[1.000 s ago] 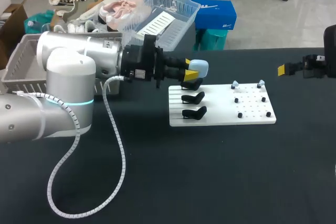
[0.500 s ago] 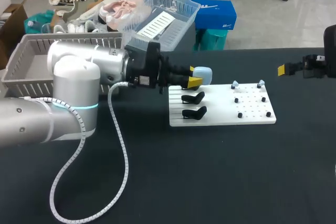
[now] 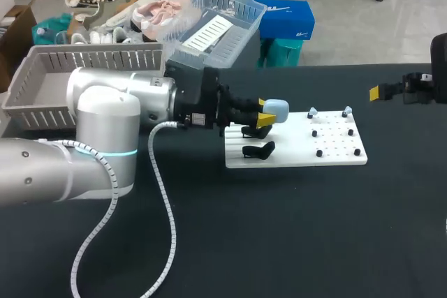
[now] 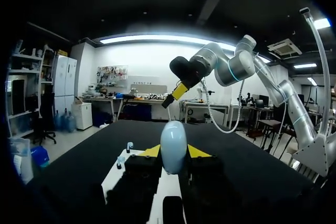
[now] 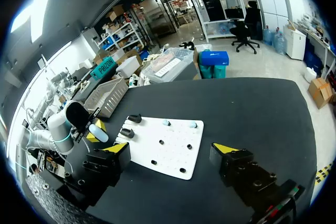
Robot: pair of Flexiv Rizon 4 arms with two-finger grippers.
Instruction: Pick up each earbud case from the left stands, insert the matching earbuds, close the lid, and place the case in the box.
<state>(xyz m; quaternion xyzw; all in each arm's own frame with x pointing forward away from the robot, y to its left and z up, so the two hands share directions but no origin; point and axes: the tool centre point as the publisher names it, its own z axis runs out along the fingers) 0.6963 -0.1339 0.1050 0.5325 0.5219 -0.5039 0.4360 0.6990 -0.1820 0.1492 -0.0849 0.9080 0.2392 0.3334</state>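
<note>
- Earbud case [image 3: 276, 108]: pale blue, smooth, rounded; clamped from both sides by the yellow tips of the left gripper [image 3: 265, 115], over the black stands [image 3: 257, 150] on the white board [image 3: 293, 153].
- Right gripper [image 5: 173, 153]: fingers wide apart, holding nothing, near the table's right edge.
- Broad stretch of black tabletop [image 3: 279, 228] between board and near edge; grey box [image 3: 28, 75] at the far left edge.

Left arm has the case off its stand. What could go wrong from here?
The earbud case is pinched only at the tips of the left end effector and mostly sticks out past them, so it may slip or twist. It hangs close above the black stands; a sideways move might clip one.
</note>
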